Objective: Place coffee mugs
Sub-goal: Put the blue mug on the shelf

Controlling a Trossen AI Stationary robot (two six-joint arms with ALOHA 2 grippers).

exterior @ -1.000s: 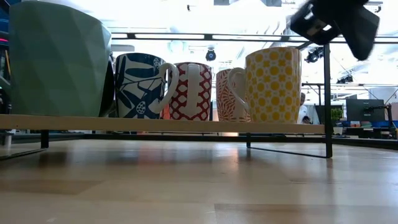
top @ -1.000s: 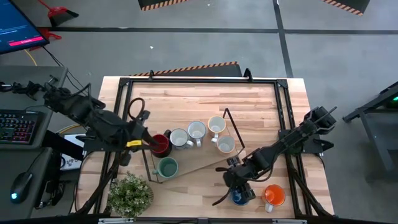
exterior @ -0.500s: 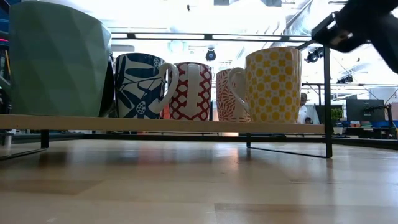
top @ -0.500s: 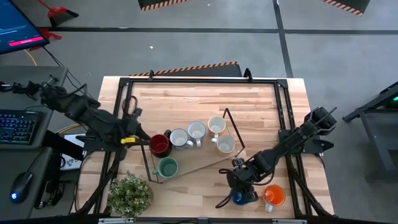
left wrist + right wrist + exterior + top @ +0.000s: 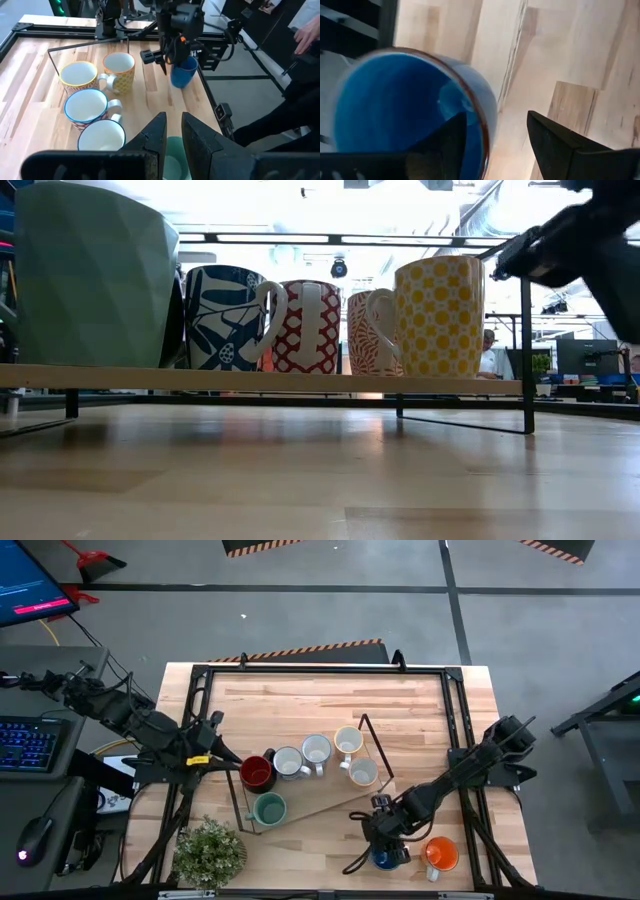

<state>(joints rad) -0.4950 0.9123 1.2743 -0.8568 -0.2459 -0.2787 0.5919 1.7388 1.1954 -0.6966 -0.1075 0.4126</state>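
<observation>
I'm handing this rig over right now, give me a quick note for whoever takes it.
Left gripper: nearly closed, empty, beside the dark red mug at the table's left side.
Right gripper: open, fingers straddling the rim of the blue mug, one finger inside, not closed on it.
Mugs: dark red, teal-green mug and four pale mugs sit on the rack's board. Blue and the orange mug stand off it near the table's front right.
Done: six placed. Left: blue, then orange.
</observation>
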